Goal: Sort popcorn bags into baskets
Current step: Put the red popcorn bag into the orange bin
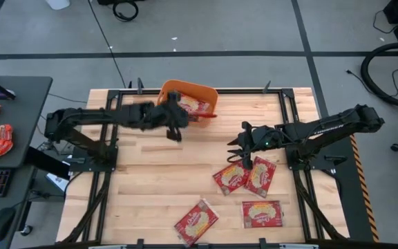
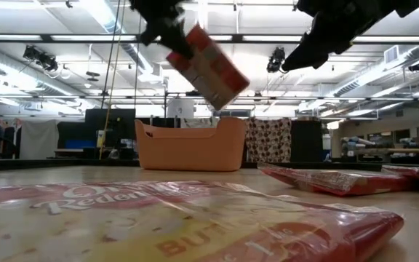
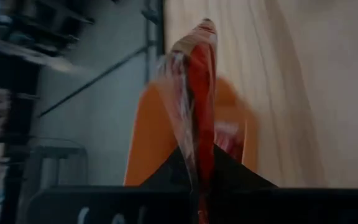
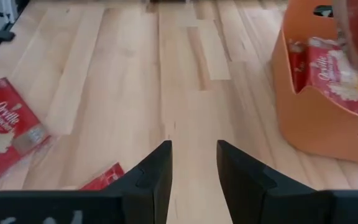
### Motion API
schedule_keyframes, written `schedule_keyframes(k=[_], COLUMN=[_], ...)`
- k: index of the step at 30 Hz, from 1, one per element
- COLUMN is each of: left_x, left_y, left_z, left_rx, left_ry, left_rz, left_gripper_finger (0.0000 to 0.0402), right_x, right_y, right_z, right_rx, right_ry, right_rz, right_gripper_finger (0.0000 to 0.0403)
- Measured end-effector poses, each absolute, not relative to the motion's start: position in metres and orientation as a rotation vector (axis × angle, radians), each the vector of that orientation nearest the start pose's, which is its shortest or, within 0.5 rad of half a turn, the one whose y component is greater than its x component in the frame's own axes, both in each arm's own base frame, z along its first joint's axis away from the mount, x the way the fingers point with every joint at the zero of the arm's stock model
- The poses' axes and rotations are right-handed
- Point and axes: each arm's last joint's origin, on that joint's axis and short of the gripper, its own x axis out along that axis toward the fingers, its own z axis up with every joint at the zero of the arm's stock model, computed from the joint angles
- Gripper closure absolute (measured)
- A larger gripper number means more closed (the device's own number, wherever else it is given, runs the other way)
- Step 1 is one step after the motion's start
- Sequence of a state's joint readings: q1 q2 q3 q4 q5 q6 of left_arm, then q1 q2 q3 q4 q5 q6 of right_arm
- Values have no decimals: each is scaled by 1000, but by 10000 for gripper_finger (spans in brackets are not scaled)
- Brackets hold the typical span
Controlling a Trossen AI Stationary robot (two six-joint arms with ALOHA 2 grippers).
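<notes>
left gripper (image 1: 175,119) holds popcorn bag (image 2: 208,67) above tub (image 2: 190,145).

Two dark jointed arms (image 1: 95,119) – black wedge-shaped fingers (image 4: 157,171)

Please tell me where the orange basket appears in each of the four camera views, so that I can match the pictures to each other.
High view: the orange basket stands at the table's far edge, near the middle.
Low view: mid-picture, behind the packets.
Left wrist view: blurred orange behind the held popcorn bag.
Right wrist view: at the picture's right edge, with bags inside.
Shared landmark: the held popcorn bag in the left gripper, over or beside the basket.
</notes>
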State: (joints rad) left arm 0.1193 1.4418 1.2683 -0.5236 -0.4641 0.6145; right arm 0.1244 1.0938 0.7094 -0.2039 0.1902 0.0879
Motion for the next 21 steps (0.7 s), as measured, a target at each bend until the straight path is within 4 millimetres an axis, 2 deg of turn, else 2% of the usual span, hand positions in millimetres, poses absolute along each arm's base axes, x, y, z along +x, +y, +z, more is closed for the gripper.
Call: schedule_keyframes(k=[6, 13, 16, 21], left_x=[304, 290, 295, 310], left_y=[100, 163, 182, 201], left_z=[317, 300, 289, 262], left_rx=[750, 620, 600, 650], left_ry=[884, 930, 899, 903], left_rz=[298, 330, 314, 253], left_gripper_finger=[383, 383, 383, 383], right_x=[227, 227, 228, 228], right_y=[32, 36, 37, 37], right_z=[243, 243, 244, 245], right_rx=[-10, 15, 41, 100], right_ry=[537, 506, 492, 484], right_rz=[-51, -37, -43, -58], right_gripper_finger=[273, 273, 273, 273])
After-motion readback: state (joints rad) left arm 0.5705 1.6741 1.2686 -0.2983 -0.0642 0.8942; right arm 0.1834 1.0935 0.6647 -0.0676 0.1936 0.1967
